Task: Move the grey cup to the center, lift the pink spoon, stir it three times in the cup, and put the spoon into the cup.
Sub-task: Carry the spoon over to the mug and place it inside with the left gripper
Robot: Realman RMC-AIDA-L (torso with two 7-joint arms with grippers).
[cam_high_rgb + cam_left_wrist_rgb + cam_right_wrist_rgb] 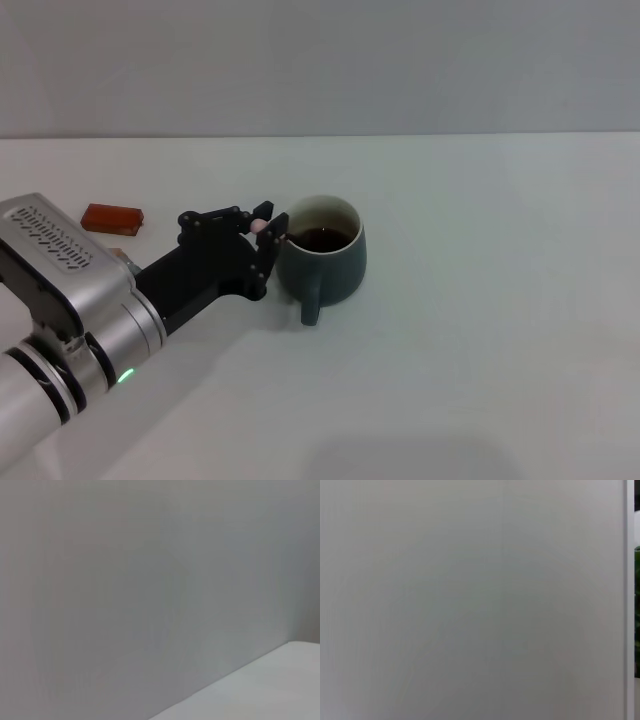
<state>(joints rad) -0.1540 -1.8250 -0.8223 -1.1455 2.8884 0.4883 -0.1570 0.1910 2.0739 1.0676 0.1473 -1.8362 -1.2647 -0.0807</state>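
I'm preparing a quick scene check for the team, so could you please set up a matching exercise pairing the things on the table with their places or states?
Things:
1. grey cup
2. pink spoon
3. reddish-brown block
4. left tool

Places or states:
A. pinched at the tip of the black fingers
B. lying flat on the table beyond the silver arm
C. standing upright, dark liquid inside, handle toward the camera
D. right beside the cup's rim, on the robot's left of it

Pairs: 1-C, 2-A, 3-B, 4-D
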